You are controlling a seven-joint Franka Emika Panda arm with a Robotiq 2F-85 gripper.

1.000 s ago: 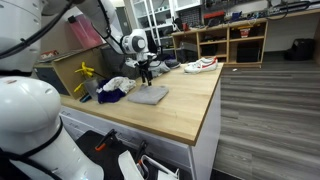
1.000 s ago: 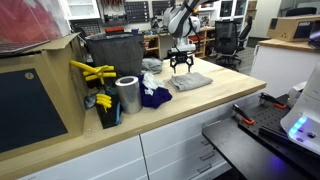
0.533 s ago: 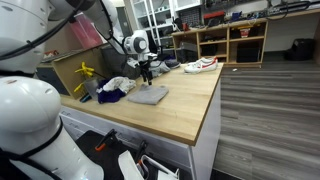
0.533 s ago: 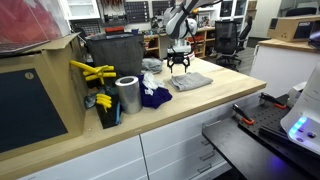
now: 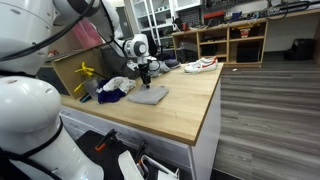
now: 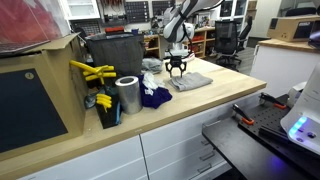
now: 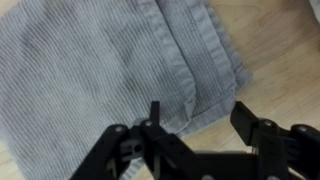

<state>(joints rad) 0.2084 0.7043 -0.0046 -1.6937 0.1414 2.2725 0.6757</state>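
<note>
A folded grey ribbed cloth (image 5: pixel 150 95) (image 6: pixel 190 81) lies flat on the wooden table (image 5: pixel 190 115). My gripper (image 5: pixel 146 75) (image 6: pixel 176 70) hangs just above the cloth's back edge, pointing down. In the wrist view the grey cloth (image 7: pixel 100 60) fills most of the picture, with its hemmed corner and bare wood to the right. My gripper (image 7: pixel 200 115) stands open there, and the cloth's folded edge lies between the two black fingers (image 7: pixel 250 120). Nothing is gripped.
A dark blue cloth (image 6: pixel 155 97) and a white cloth (image 5: pixel 118 84) lie beside the grey one. A metal can (image 6: pixel 127 95), yellow tools (image 6: pixel 92 72) and a black bin (image 6: pixel 115 55) stand nearby. A white shoe (image 5: pixel 200 66) rests at the table's far end.
The gripper has come down a little closer to the grey cloth, and its jaws have narrowed slightly. The cloth has not moved.
</note>
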